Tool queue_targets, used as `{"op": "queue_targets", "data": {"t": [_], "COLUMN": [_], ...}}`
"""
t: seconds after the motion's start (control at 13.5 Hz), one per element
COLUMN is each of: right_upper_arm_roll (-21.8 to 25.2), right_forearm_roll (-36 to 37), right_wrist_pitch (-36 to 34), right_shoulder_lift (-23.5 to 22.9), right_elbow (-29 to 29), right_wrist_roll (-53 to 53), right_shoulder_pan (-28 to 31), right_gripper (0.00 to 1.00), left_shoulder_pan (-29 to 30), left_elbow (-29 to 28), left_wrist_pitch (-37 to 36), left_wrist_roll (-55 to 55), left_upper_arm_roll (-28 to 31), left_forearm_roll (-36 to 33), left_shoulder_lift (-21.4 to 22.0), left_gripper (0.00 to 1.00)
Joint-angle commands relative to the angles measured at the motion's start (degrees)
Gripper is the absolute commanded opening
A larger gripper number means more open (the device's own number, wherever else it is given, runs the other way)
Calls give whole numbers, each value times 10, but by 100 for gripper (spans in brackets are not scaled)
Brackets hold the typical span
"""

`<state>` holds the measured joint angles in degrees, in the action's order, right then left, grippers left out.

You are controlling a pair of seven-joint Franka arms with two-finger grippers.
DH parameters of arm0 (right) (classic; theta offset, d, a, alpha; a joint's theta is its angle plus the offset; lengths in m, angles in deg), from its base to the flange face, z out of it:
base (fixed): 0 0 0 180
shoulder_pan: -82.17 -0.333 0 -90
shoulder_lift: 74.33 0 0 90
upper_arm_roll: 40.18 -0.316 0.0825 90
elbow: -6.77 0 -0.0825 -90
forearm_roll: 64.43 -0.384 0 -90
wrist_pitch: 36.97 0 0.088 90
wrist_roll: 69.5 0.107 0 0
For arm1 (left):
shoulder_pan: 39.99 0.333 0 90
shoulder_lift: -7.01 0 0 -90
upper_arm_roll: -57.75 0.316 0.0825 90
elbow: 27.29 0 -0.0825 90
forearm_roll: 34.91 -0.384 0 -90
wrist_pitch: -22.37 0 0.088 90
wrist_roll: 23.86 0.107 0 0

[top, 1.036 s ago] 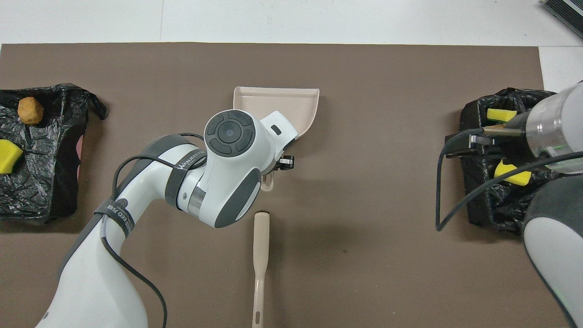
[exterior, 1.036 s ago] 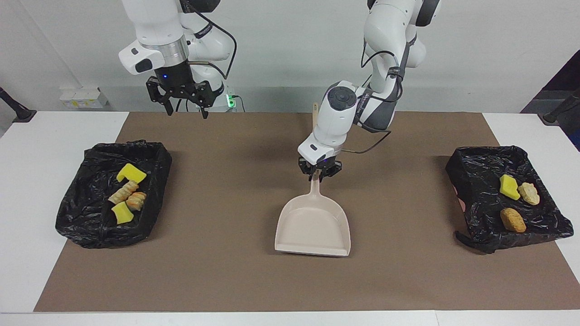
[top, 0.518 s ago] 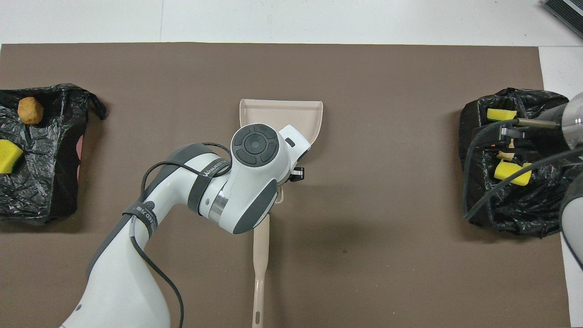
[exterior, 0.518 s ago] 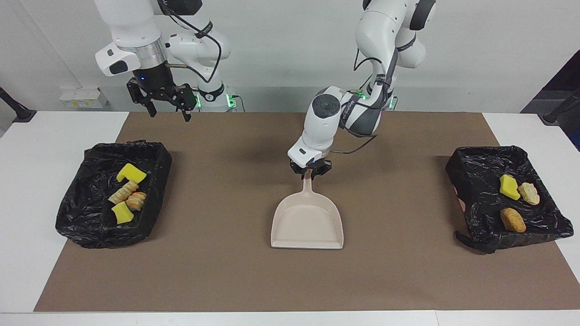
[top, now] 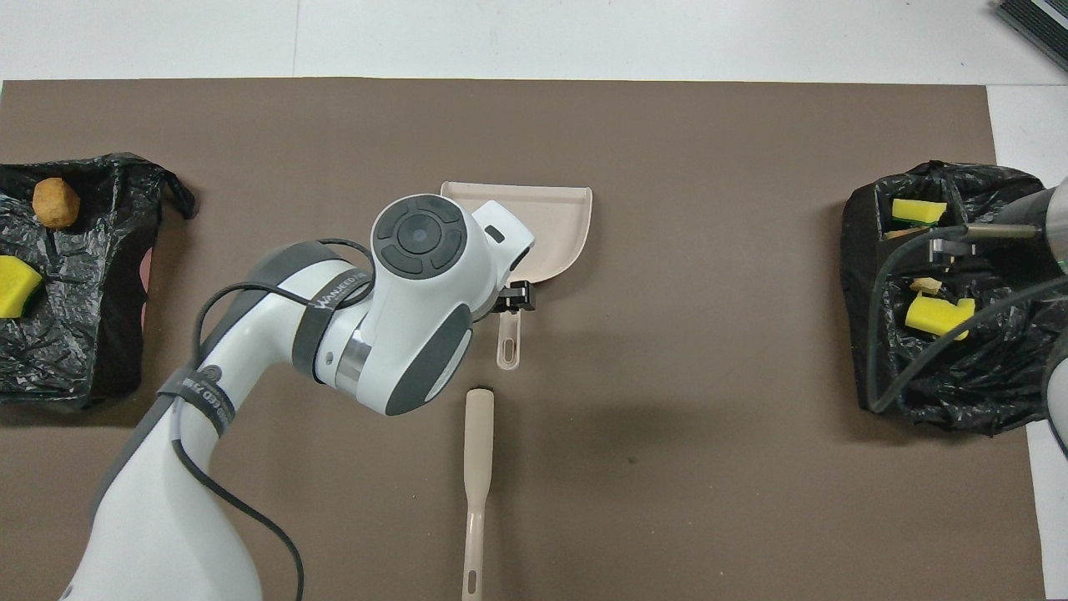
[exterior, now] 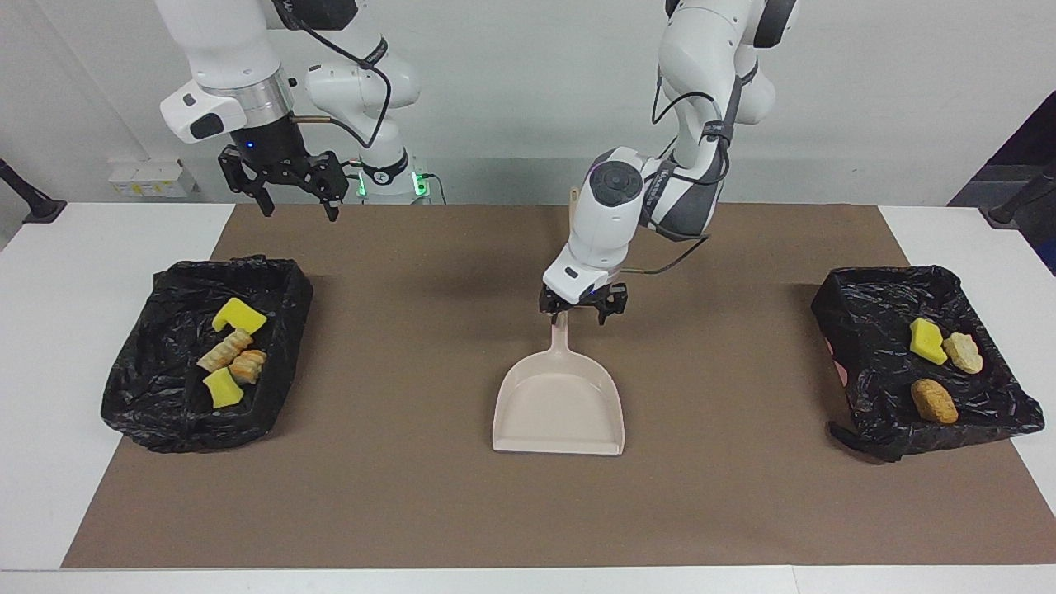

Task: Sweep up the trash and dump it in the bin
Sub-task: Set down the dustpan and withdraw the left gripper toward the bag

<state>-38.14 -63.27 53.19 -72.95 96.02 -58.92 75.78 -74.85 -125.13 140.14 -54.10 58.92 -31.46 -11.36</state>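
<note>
Seeing a brown mat (exterior: 412, 495) over the white table (exterior: 49, 396), with the only readable writing on the left arm's grey strap, which we read as roughly "WANJEEDA" in the overhead view. Two bins lined with black bags sit at the table's ends: the bin at the right arm's end (exterior: 148, 404) holds four pieces of trash (exterior: 233, 353), two bright yellow sponge chunks and two ridged tan bread-like lumps, while the bin at the left arm's end (exterior: 874, 379) holds three, one yellow chunk, one pale tan lump, one orange-brown lump. We see the beige dustpan (exterior: 558, 408) flat mid-mat, the brush (top: 476, 467) nearer the robots. Left gripper (exterior: 582, 312) sits over the dustpan handle, jaws spread, gripping nothing. Right gripper (exterior: 282, 194) waits raised, jaws wide, nothing in them.
</note>
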Motion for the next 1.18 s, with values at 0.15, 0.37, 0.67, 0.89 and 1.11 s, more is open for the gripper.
{"op": "queue_targets", "data": {"t": [0.15, 0.37, 0.67, 0.89, 1.11], "right_upper_arm_roll": [-6, -10, -35, -35, -35], "right_forearm_roll": [7, 1, 3, -4, -3], "right_wrist_pitch": [-46, -78, -82, -69, -64], "right_shoulder_lift": [-25, -36, -35, -32, -30], "right_elbow": [-42, -65, -65, -62, -61], "right_wrist_roll": [-20, -21, -19, -14, -13], "right_shoulder_pan": [5, 20, 31, 30, 27], "right_gripper": [100, 100, 100, 100, 100], "left_shoulder_pan": [27, 76, 158, 217, 272], "left_elbow": [-8, -14, -31, -51, -51], "left_wrist_pitch": [-69, -141, -191, -201, -201], "left_wrist_roll": [47, 134, 231, 279, 329], "left_upper_arm_roll": [33, 33, 33, 33, 33], "left_forearm_roll": [-19, -19, -20, -22, -36], "left_shoulder_lift": [75, 128, 170, 193, 198], "left_gripper": [100, 100, 100, 100, 100]}}
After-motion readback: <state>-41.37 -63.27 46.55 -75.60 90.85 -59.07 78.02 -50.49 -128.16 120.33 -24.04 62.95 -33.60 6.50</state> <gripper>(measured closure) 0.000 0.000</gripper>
